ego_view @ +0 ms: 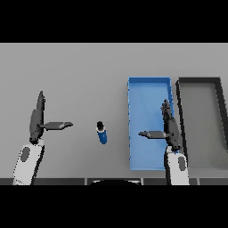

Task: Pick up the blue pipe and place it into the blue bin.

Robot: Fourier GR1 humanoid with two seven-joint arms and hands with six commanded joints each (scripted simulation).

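A short blue pipe (102, 133) with a dark top end lies on the grey table, midway between my two hands. The blue bin (143, 98) stands to its right, a long open tray. My right hand (170, 127) hovers over the bin's right side, fingers straight and thumb stretched left, holding nothing. My left hand (37, 120) is at the left of the table, open too, its thumb pointing toward the pipe.
A dark grey bin (221, 120) sits directly right of the blue bin, the two nearly touching. Bare table surface stretches behind and to the left of the pipe.
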